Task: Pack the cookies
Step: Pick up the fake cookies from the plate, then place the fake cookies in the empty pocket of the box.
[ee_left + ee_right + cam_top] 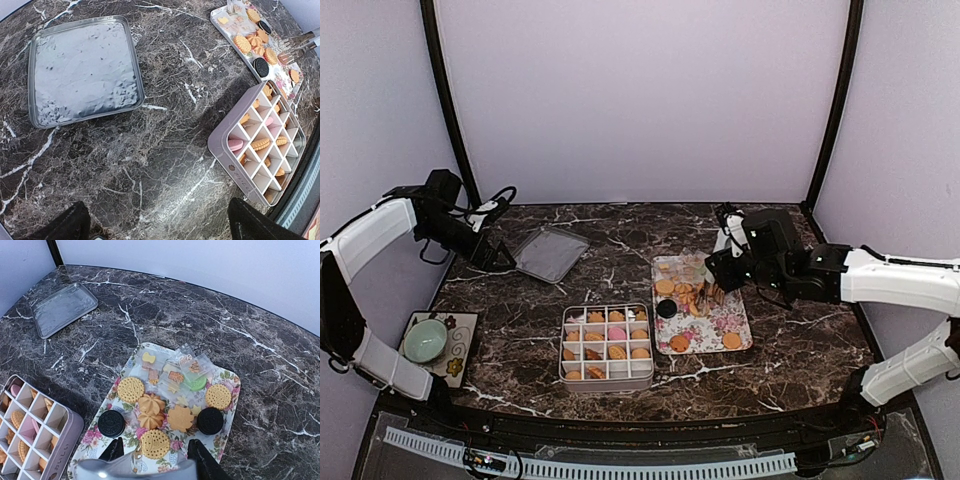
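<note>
On marble table [800, 330], right gripper [723, 270] clamping tongs [131, 471] above cookies [151, 410] on floral tray [228, 381], left gripper [503, 260] spread wide beside lid [550, 253].

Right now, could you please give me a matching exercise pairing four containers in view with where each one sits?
Things:
1. silver lid
2. divided tin
3. flowered tray
4. green bowl

Places:
A. near left, on a patterned mat
B. right of centre, loose cookies on it
C. far left, lying empty
D. near edge, centre, cookies in its compartments

Pairs: 1-C, 2-D, 3-B, 4-A
</note>
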Robot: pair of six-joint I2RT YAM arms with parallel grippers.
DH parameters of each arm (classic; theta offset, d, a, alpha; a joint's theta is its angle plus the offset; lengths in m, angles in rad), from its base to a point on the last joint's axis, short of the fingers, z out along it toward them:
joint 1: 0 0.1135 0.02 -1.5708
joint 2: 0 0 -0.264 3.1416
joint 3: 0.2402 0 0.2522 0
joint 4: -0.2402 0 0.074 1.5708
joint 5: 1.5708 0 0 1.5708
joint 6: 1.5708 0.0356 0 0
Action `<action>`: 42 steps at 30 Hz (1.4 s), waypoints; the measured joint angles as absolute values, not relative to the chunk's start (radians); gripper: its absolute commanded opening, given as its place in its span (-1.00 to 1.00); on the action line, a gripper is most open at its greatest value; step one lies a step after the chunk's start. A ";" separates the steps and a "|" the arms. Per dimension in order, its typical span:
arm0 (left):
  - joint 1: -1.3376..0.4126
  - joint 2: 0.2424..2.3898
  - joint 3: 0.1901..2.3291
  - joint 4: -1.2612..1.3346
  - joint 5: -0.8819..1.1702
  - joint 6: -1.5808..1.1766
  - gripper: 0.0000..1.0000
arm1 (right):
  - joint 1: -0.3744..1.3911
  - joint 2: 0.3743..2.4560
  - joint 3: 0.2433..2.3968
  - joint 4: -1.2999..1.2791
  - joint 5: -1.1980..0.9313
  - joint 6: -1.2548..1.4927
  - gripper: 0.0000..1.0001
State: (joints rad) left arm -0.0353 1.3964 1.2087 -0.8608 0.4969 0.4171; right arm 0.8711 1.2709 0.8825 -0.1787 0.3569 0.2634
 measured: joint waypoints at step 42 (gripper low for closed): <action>-0.035 1.396 1.209 -0.863 0.525 0.415 0.94 | 0.942 1.230 0.857 -0.056 0.357 0.273 -1.00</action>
